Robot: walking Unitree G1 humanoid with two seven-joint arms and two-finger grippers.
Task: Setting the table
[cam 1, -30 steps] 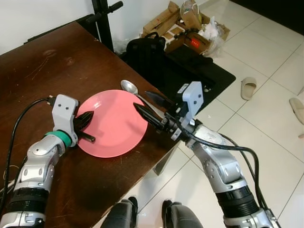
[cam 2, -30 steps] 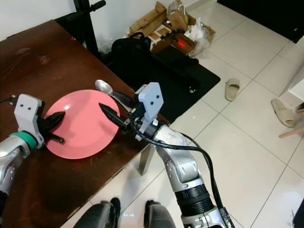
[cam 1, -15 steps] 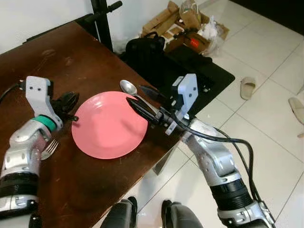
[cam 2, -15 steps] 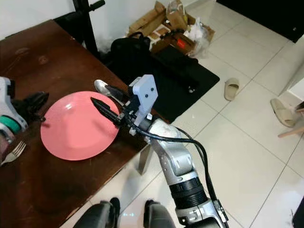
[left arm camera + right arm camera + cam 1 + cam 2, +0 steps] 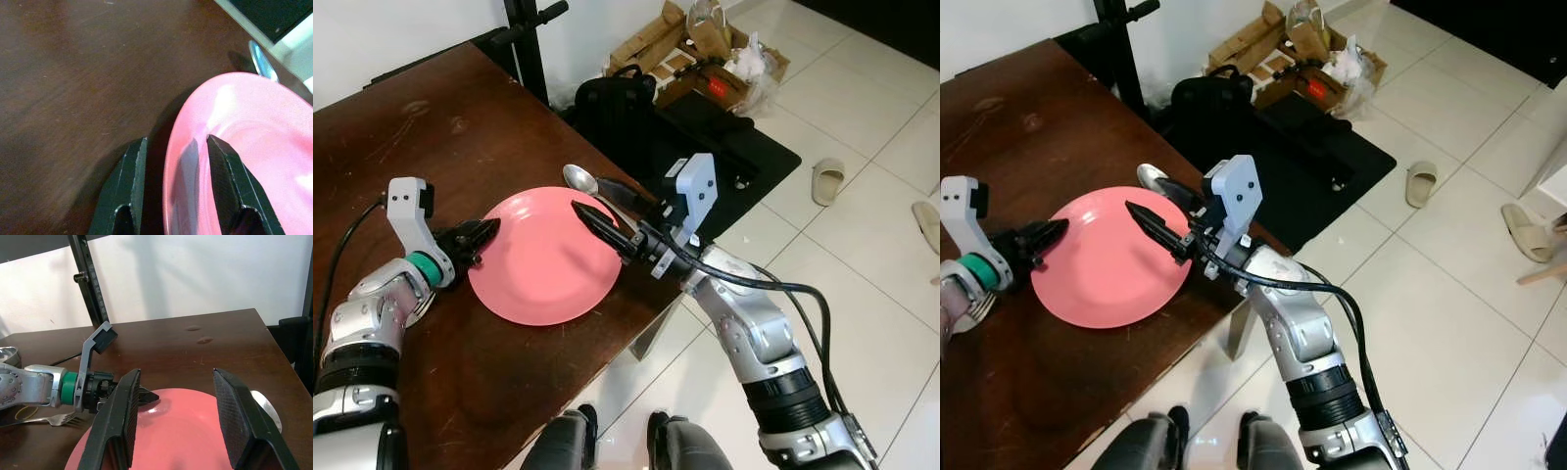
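A round, glossy pink plate [image 5: 546,257] is lying on the dark wooden table [image 5: 411,147]. The left gripper [image 5: 173,183] is straddling its nine o'clock rim, fingers apart; the right gripper [image 5: 602,209] is hovering over its three o'clock edge, spread wide. A shiny metal spoon [image 5: 578,179] is lying at one o'clock.

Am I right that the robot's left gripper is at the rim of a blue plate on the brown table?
Not quite: the plate is pink, not blue, as the left eye view shows. The left gripper is indeed at its rim, on the brown table.
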